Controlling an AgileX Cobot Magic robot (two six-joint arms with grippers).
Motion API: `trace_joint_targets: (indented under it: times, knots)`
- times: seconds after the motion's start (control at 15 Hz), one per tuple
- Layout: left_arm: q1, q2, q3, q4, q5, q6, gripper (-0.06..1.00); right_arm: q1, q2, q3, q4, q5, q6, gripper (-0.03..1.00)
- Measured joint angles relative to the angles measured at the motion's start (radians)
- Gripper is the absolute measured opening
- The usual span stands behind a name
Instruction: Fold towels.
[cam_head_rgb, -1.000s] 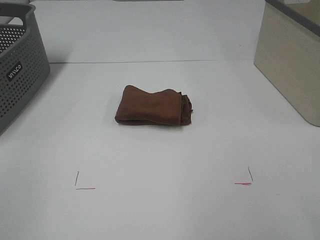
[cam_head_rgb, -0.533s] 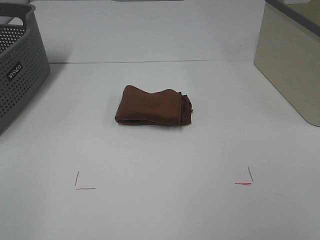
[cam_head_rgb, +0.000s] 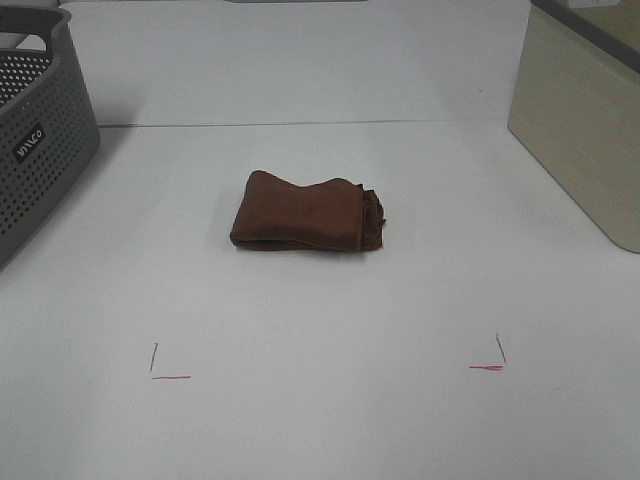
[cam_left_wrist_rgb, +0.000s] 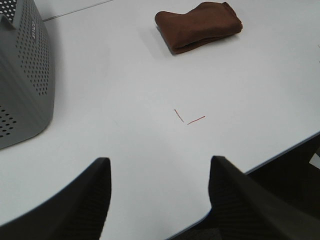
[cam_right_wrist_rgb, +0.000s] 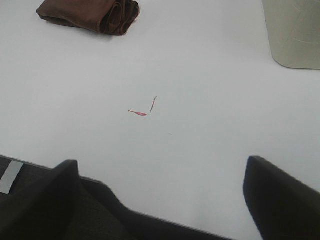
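Observation:
The dark reddish-brown towel (cam_head_rgb: 307, 212) lies folded into a small thick bundle at the middle of the white table. It also shows in the left wrist view (cam_left_wrist_rgb: 199, 25) and in the right wrist view (cam_right_wrist_rgb: 91, 14). No tag shows. Neither gripper appears in the exterior high view. My left gripper (cam_left_wrist_rgb: 159, 200) is open and empty, far from the towel near the table's front edge. My right gripper (cam_right_wrist_rgb: 162, 200) is open and empty, also near the front edge and far from the towel.
A grey perforated basket (cam_head_rgb: 35, 130) stands at the left, also in the left wrist view (cam_left_wrist_rgb: 22, 75). A beige bin (cam_head_rgb: 585, 120) stands at the right, also in the right wrist view (cam_right_wrist_rgb: 292, 32). Red corner marks (cam_head_rgb: 165, 368) (cam_head_rgb: 492, 360) lie on the table in front of the towel.

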Motion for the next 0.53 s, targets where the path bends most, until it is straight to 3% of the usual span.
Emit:
trace_joint_targets:
  times: [0.53]
  knots:
    - [0.002,0.0,0.0,-0.001,0.0,0.0,0.56,0.0,0.0,0.0,0.0,-0.001,0.0,0.83]
